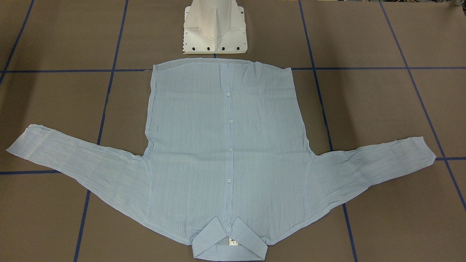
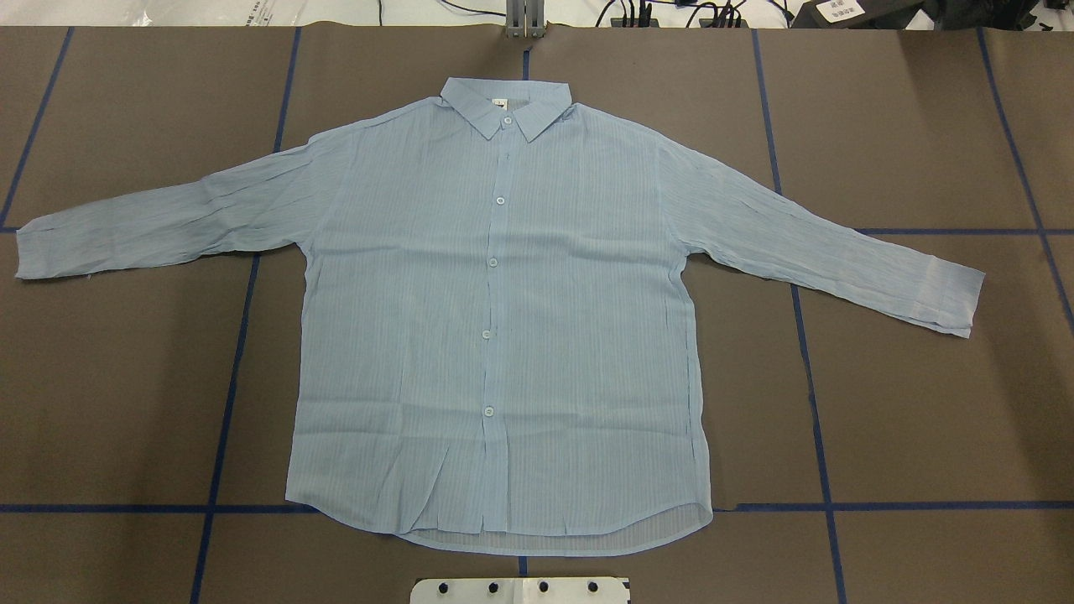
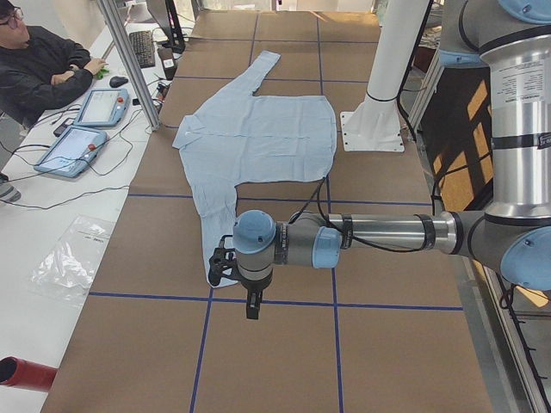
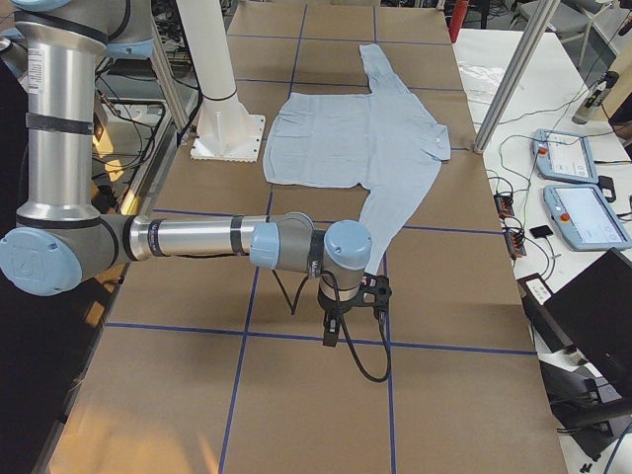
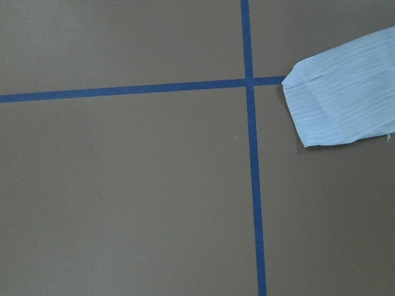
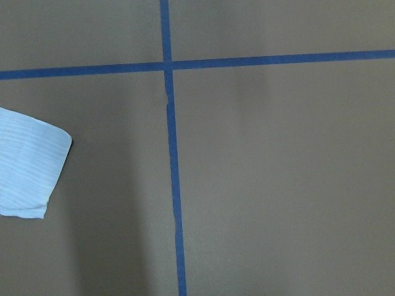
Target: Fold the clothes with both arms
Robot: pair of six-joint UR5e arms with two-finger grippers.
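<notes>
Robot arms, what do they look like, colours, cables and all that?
The left arm and right arm match: silver tubes with black bands, grey joints, light blue round caps, and a black cable looping at the wrist. The left end effector and right end effector are black; finer detail is too small to tell.

You see the shirt flat on the table, hem just before the pedestal base, collar toward the far edge, sleeves spread left and right.

No legible text in any view; print on the small neck label of the shirt illegibly tiny.
</notes>
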